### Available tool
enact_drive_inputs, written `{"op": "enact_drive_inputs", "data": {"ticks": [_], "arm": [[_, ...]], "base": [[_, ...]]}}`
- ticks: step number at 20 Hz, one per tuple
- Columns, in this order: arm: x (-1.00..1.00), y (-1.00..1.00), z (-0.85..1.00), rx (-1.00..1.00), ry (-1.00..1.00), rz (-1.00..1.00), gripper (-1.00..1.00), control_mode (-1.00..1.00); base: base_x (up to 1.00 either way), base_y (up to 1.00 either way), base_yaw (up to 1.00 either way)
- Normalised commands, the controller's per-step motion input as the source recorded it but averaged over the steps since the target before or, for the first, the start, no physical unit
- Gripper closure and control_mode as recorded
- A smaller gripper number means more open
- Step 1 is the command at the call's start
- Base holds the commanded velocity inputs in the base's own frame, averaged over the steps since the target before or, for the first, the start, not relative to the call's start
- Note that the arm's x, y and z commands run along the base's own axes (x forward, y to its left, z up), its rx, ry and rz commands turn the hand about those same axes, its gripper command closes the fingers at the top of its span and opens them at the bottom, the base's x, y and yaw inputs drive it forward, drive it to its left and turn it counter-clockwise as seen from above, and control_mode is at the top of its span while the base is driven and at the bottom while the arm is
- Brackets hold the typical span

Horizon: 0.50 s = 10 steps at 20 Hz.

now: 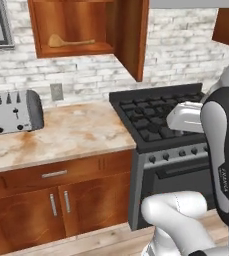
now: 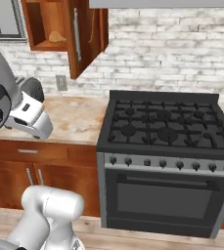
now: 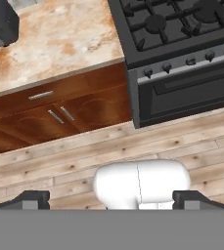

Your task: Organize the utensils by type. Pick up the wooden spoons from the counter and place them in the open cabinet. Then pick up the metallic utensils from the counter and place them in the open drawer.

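A: Wooden spoon (image 1: 68, 42), where is it?

B: Upper left of the left base view, lying flat on the shelf of the open cabinet (image 1: 41, 31), bowl to the left, handle running right. In the right base view just its rounded bowl shows at the upper left, behind the swung-out cabinet door (image 2: 82, 36).

A: And the gripper?

B: In the hand view the gripper (image 3: 111, 197) sits at the bottom edge, its two dark fingertips (image 3: 33, 198) spread far apart with nothing between them. It looks down over the wood plank floor (image 3: 59, 161), with the counter (image 3: 55, 44) at upper left and the black stove (image 3: 182, 44) at upper right.

A: So the spoon relative to it?

B: Well apart. The spoon is up in the cabinet above the counter; the hand hangs lower, out in front of the stove and base cupboards (image 1: 61, 200).

A: Anything on the counter?

B: A silver toaster (image 1: 11, 112) at the left edge of the left base view; the marbled top beside it is bare
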Motion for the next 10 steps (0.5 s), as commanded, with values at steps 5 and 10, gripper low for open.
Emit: {"op": "enact_drive_inputs", "data": {"ticks": [5,10], "arm": [[0.0,0.0,0.0,0.0,0.0,0.0,-1.0,1.0],[0.0,0.0,0.0,0.0,0.0,0.0,-1.0,1.0]], "base": [[-0.06,-0.85,0.0],[0.0,-0.78,0.0]]}}
